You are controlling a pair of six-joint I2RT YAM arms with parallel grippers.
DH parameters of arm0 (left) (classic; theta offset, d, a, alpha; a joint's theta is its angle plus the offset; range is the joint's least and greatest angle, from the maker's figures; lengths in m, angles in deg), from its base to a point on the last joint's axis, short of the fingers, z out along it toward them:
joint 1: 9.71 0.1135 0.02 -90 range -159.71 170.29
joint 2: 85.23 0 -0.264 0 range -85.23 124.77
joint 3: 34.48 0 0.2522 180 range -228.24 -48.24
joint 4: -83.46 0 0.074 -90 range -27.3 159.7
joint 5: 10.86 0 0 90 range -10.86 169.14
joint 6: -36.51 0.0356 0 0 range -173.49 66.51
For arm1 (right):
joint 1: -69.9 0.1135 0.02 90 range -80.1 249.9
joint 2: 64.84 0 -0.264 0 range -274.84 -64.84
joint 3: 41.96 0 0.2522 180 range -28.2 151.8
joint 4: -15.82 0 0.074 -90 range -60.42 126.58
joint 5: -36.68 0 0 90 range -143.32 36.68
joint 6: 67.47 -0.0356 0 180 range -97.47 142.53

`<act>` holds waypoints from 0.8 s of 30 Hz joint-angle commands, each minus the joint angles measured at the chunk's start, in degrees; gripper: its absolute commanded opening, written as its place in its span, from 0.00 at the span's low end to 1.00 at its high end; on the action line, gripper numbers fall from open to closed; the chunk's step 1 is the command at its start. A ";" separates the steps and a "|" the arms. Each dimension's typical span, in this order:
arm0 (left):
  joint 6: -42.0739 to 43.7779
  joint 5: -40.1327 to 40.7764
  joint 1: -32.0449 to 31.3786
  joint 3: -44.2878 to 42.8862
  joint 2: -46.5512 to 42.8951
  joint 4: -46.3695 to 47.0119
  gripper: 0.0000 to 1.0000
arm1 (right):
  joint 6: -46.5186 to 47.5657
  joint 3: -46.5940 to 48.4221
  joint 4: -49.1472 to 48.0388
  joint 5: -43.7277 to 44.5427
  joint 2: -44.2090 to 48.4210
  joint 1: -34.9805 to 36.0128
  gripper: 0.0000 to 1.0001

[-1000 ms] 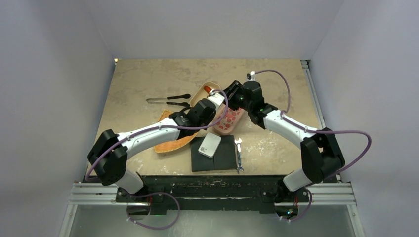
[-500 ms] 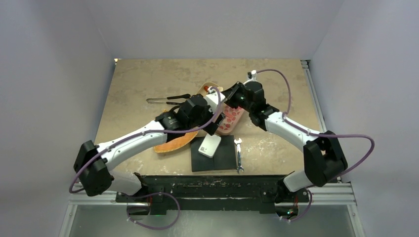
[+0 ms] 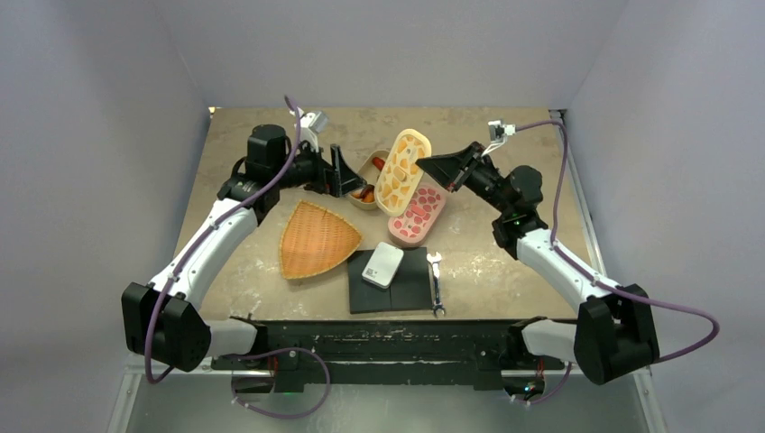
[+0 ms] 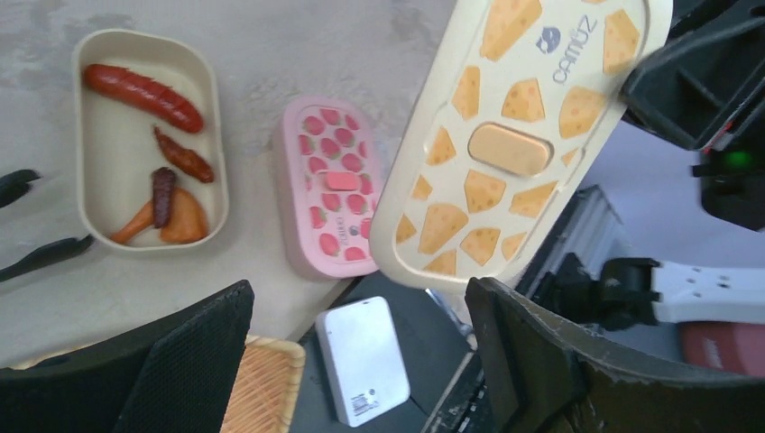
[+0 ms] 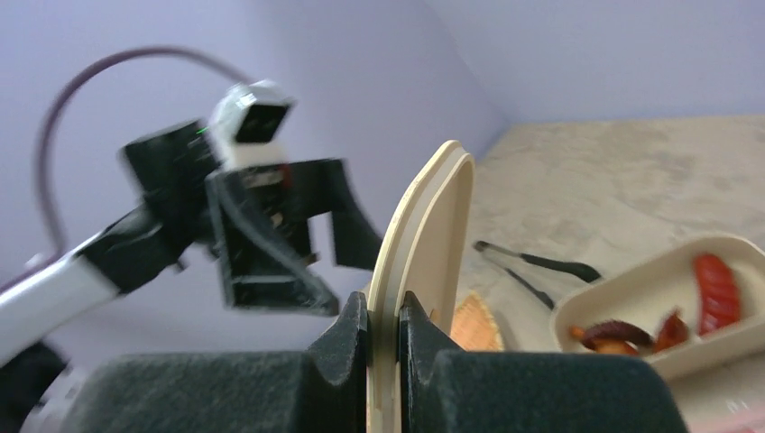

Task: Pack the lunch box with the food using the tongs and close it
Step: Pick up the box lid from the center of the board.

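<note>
Cream-and-orange, cheese-patterned lid [image 4: 514,144] up off the table now, clamped by its rim in the right gripper [image 5: 383,311] and held on edge, tilted, above the cream lunch box [image 4: 216,135] and the pink strawberry-print box [image 4: 329,198]. A second ago, both arms crowded over those boxes with the left gripper shut; since then, lifted higher beside the boxes, left gripper [image 3: 346,171] spread wide and holding nothing. Reads as packing done and closing begun: food [image 4: 183,157] lying in the cream lunch box (a red sausage, a shorter reddish-brown piece, a dark piece, orange wedges) and tongs [image 5: 534,265] set down flat on the table just beside that box. Left to do, by this judgement: turn the lid flat, line it up over the cream lunch box, press it on. Seen best from the left wrist: the lid's full pattern and the food piece by piece. Only from the right wrist: the pinch itself, both pads tight on the thin rim, lid edge-on. From overhead: tongs hidden under the left arm, but woven tray [image 3: 316,239], black mat [image 3: 410,289], small white box [image 3: 382,264] and silver wrench [image 3: 437,289] laid out near the bases.
</note>
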State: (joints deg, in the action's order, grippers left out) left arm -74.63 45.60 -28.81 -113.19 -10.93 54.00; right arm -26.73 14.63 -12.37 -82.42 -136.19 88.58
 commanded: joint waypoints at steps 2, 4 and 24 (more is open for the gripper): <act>-5.97 -19.66 1.95 0.36 -0.13 9.27 0.87 | -2.83 -1.65 -18.65 -16.18 2.73 0.31 0.00; -5.29 -22.36 1.95 0.61 -0.07 9.41 0.86 | -6.15 -1.90 -24.15 -19.22 2.27 0.37 0.00; -5.67 -33.74 -4.25 3.84 -2.11 16.91 0.19 | -9.26 -0.39 -24.45 -20.73 2.47 0.69 0.00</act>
State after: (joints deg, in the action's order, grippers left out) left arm -81.76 14.63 -32.19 -109.26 -11.11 68.33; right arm -43.64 11.99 -46.62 -105.44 -137.26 89.02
